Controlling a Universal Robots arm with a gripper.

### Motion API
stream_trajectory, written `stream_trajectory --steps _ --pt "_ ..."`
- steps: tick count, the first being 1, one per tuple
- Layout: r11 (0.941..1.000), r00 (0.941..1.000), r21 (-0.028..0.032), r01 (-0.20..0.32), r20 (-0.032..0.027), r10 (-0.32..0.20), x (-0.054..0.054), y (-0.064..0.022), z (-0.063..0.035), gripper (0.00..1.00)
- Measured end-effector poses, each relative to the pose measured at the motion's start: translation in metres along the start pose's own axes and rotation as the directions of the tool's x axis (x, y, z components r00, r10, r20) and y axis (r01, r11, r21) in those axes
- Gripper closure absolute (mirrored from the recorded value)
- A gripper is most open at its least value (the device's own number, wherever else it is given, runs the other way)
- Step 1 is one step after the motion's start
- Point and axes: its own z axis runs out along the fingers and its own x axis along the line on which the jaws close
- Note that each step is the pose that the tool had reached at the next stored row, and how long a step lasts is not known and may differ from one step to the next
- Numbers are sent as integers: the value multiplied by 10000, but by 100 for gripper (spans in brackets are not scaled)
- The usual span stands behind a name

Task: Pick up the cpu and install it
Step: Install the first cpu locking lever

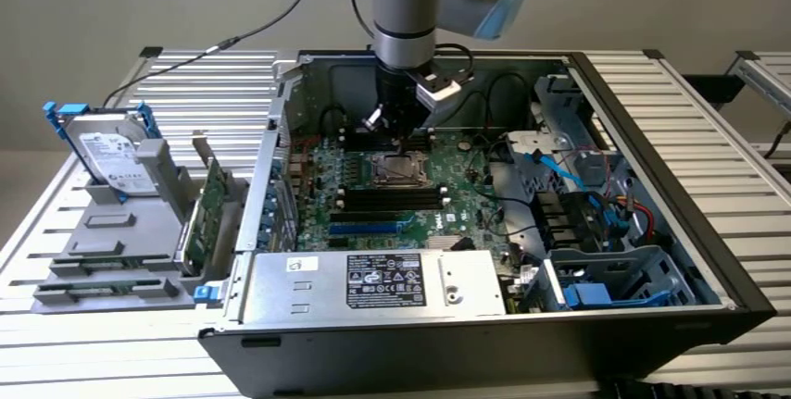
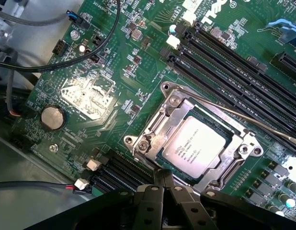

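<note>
Slatted metal surface (image 1: 692,130) carried the open computer case (image 1: 643,325); I saw the gripper (image 2: 163,184) with fingers pressed together, empty, hovering just beside the cpu (image 2: 196,147), which already sat in its socket (image 2: 153,139) on the motherboard (image 1: 420,197).

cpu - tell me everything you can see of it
The cpu is a small flat square chip with a silver-grey metal top bearing printed text. It lies flat in the socket on the green motherboard, framed by the metal bracket. The shut gripper sits just beside the socket's edge, holding nothing.
</note>
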Motion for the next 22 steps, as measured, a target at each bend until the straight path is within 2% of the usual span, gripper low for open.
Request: stream_trajectory --steps 18,20,22 --pt "10000 10000 7 0 -15 0 62 37 3 89" --pt "10000 10000 55 -1 -46 1 65 40 3 89" --pt "9998 9999 196 -3 -148 6 68 39 6 89"
